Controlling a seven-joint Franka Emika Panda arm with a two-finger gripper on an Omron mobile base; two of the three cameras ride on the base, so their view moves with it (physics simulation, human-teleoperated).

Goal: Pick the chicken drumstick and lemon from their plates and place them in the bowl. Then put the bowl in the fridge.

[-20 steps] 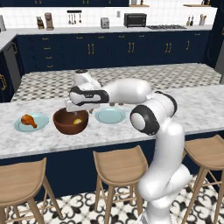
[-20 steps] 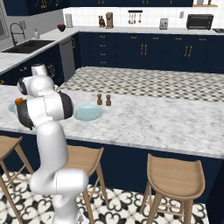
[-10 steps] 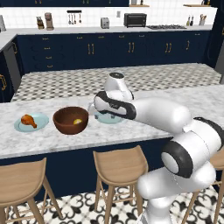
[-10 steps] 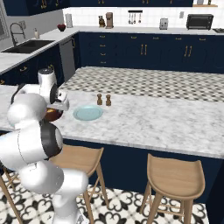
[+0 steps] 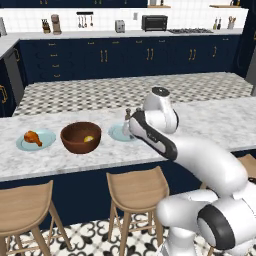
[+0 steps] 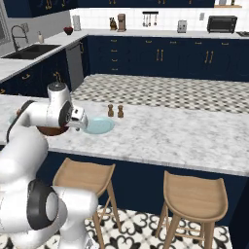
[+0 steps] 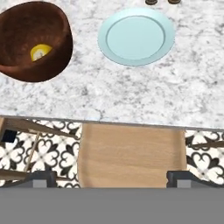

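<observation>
You see a marble island counter (image 5: 100,155) with two small dark shakers (image 6: 115,111) standing side by side just beyond the tool, near the counter's middle. Wooden bar stools (image 5: 135,187) line the near edge; one seat (image 7: 131,153) lies directly beneath the tool. Far ahead of it, the back counter carries a toaster oven (image 5: 154,22), a toaster (image 5: 119,26) and a knife block (image 5: 45,26). Patterned tile floor (image 7: 43,153) below.

Lemon (image 7: 39,52) lies in the bowl (image 7: 17,65); drumstick (image 5: 32,137) on its plate (image 5: 47,143).
</observation>
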